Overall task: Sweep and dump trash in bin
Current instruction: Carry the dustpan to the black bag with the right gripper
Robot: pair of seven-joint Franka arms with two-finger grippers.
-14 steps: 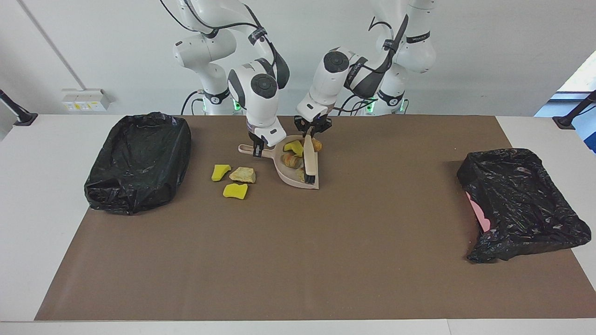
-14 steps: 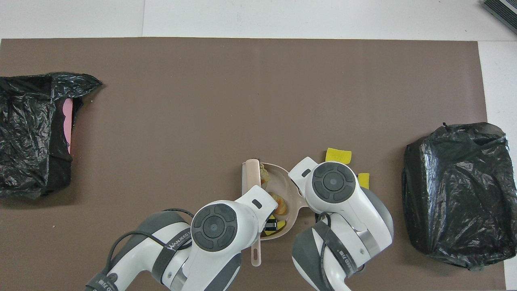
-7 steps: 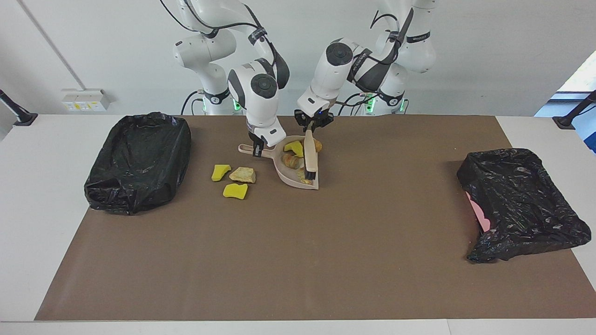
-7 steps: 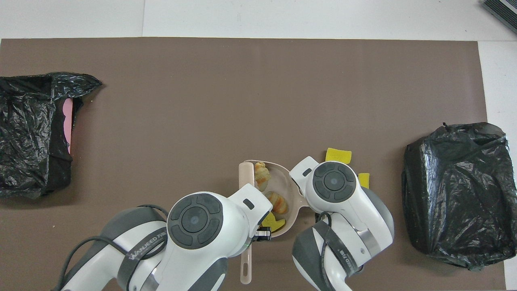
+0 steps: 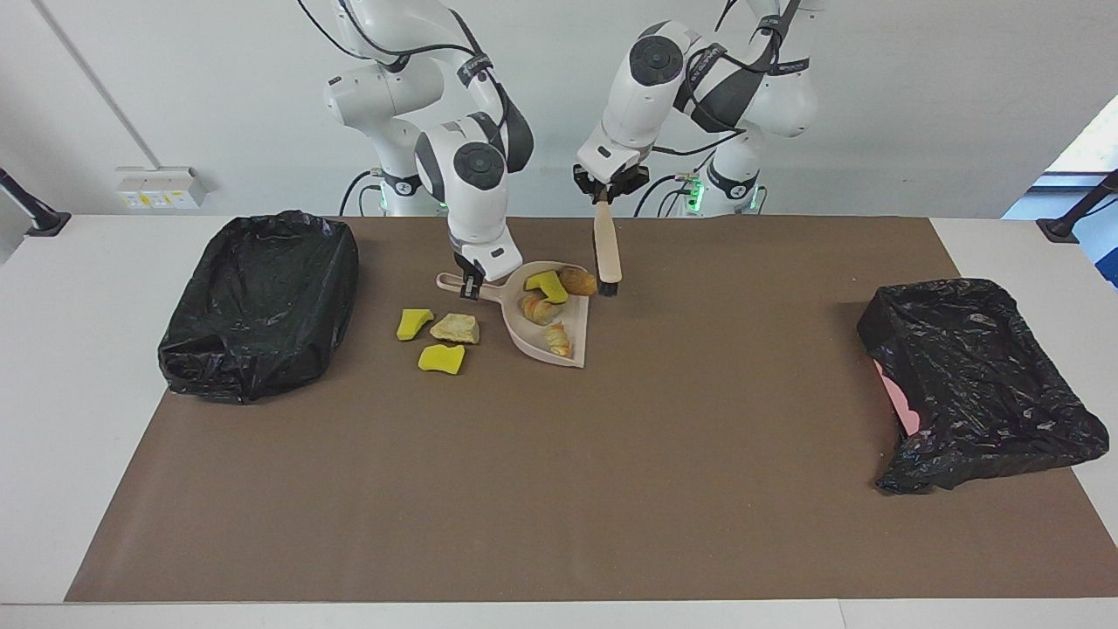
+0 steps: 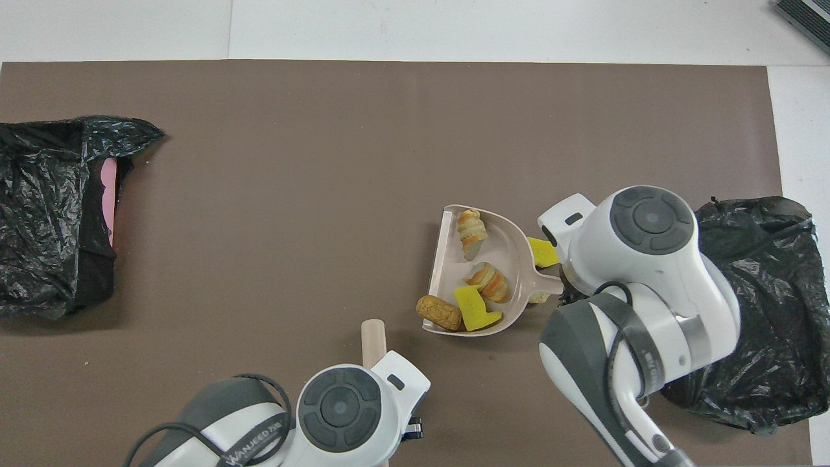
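Dustpan (image 5: 550,328) handle gripped by right gripper (image 5: 470,284) fingers; brush (image 5: 605,253) clamped by left gripper (image 5: 603,192), lifted clear for carrying.

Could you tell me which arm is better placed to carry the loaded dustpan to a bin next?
The right. The right gripper is shut on the dustpan's handle, with four trash pieces in the pan, and the nearer bin lies at its end of the table. The left gripper holds the brush.
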